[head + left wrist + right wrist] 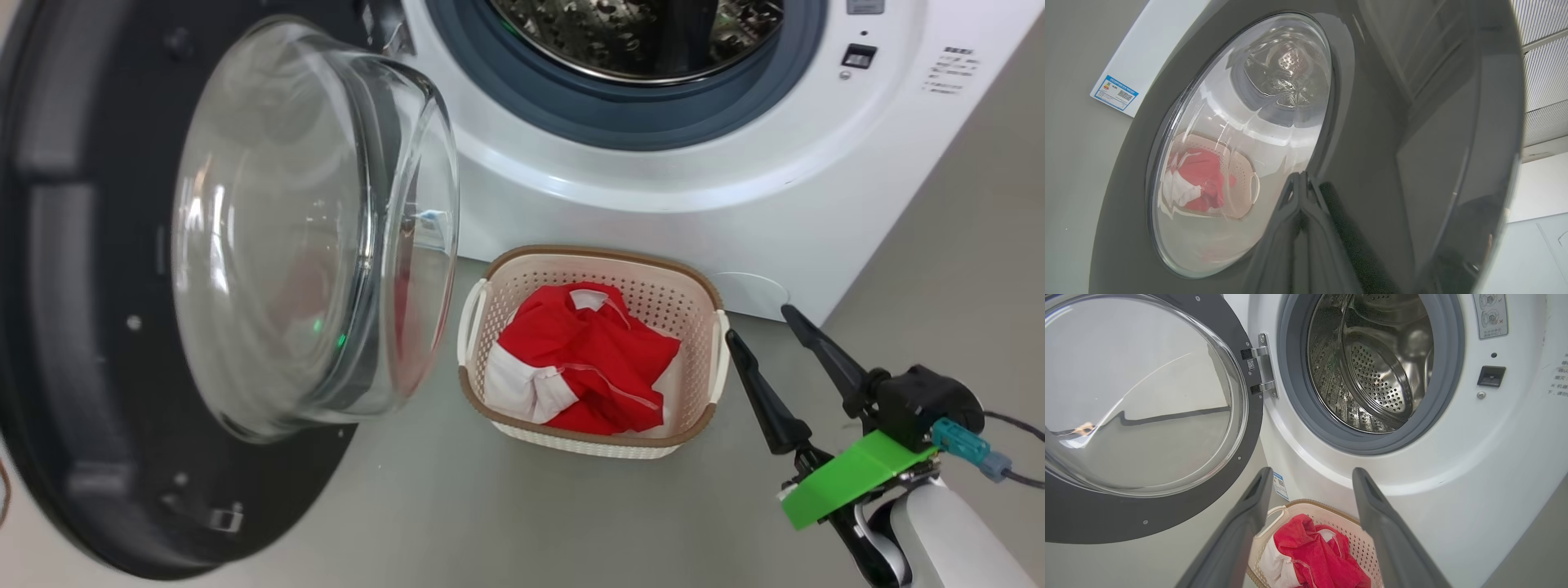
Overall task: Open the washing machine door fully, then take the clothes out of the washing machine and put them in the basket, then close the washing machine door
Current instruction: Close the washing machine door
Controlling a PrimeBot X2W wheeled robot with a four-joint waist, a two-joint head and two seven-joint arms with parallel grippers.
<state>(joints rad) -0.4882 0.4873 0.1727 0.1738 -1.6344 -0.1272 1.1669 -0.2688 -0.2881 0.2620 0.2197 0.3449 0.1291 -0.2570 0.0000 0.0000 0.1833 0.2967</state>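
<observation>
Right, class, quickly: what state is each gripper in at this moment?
Left gripper: closed, holding nothing, tips by the washing machine door.
Right gripper: open, empty, beside the basket.

We see the washing machine door (pixel 90 343) swung wide open, its clear glass bowl (pixel 310 229) bulging from the glossy black frame. Inside the washing machine (pixel 653 188), the steel drum (pixel 1372 375) looks empty, as far as we can see. The red-and-white clothes (pixel 588 351) lie bunched in the cream basket (pixel 604 256), which sits just in front of the machine.

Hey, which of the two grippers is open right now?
The right gripper, jaws spread wide beside the basket. The left gripper has its jaws closed together, pointing at the black ring of the washing machine door.
</observation>
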